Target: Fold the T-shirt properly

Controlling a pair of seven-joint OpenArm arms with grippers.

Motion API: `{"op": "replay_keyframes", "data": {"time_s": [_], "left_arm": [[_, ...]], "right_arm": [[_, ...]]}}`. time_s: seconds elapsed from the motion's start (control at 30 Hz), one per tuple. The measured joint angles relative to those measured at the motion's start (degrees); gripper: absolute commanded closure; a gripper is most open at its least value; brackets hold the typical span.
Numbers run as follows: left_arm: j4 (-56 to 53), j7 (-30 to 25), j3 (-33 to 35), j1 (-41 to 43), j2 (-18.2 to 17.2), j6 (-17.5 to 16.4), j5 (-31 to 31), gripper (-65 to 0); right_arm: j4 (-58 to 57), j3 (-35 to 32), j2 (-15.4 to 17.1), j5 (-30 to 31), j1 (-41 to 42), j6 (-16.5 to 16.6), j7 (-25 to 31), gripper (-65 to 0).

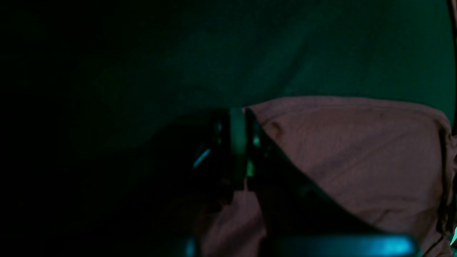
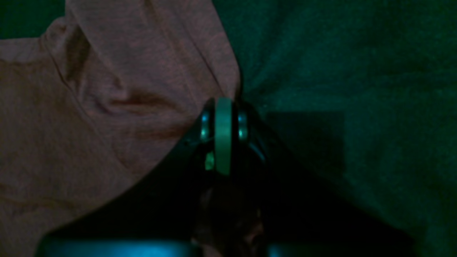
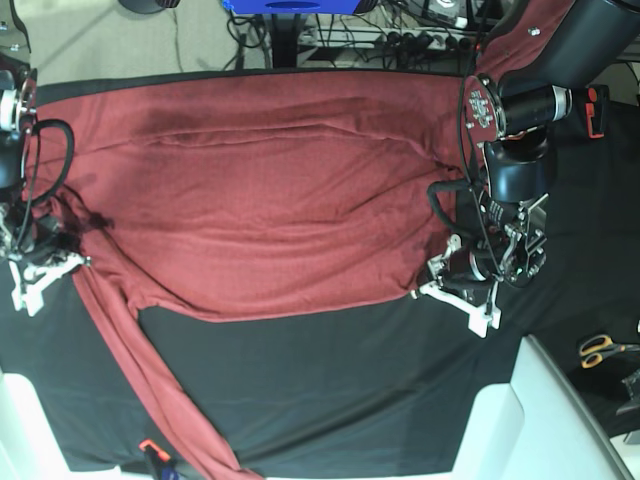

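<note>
The black cloth covering the desk [image 3: 330, 390] fills the lower frame of the base view, soft and matte. Across the upper half spreads the T-shirt [image 3: 270, 190], thin maroon knit, rippled, one sleeve trailing toward the bottom left. The left hand [image 1: 238, 142] is clenched at its hem; the right hand [image 2: 223, 135] pinches its edge. Orange-handled scissors [image 3: 603, 348] lie far right.

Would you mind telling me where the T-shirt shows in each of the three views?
Left wrist: the T-shirt fills the lower right, beside the shut left gripper.
Right wrist: it fills the left half, its edge meeting the shut right gripper.
Base: it spreads across the upper middle, one sleeve trailing to the bottom left.
Shared landmark: the black cloth under it.
</note>
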Motion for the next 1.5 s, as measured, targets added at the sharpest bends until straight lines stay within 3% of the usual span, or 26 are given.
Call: {"op": "replay_keyframes", "data": {"time_s": [0.13, 0.33, 0.6, 1.0, 1.17, 1.5], "left_arm": [[0.1, 0.5, 0.1, -0.1, 0.0, 0.0, 0.0, 0.0], [7.9, 9.2, 0.1, 0.0, 0.2, 0.3, 0.8, 0.0], [16.9, 14.9, 0.1, -0.5, 0.2, 0.2, 0.4, 0.0], [20.7, 16.0, 0.0, 0.3, 0.2, 0.2, 0.4, 0.0], [23.5, 18.9, 0.1, -0.1, 0.4, 0.2, 0.5, 0.0], [25.5, 20.2, 0.1, 0.1, 0.6, 0.2, 0.4, 0.0]], "right_arm": [[4.0, 0.0, -0.3, -0.7, -0.8, -0.5, -0.9, -0.2], [4.5, 0.0, -0.3, -0.7, -0.6, -0.5, -1.3, -0.2], [13.0, -0.1, 0.3, -0.7, -1.2, -0.5, -1.1, -0.5], [13.1, -0.3, 1.2, -0.7, -1.7, -0.4, -1.6, -0.2], [13.1, -0.3, 2.7, -0.7, -1.7, -0.5, -1.6, -0.5], [13.1, -0.3, 2.5, -0.7, -1.0, -0.4, -1.6, -0.2]]}}
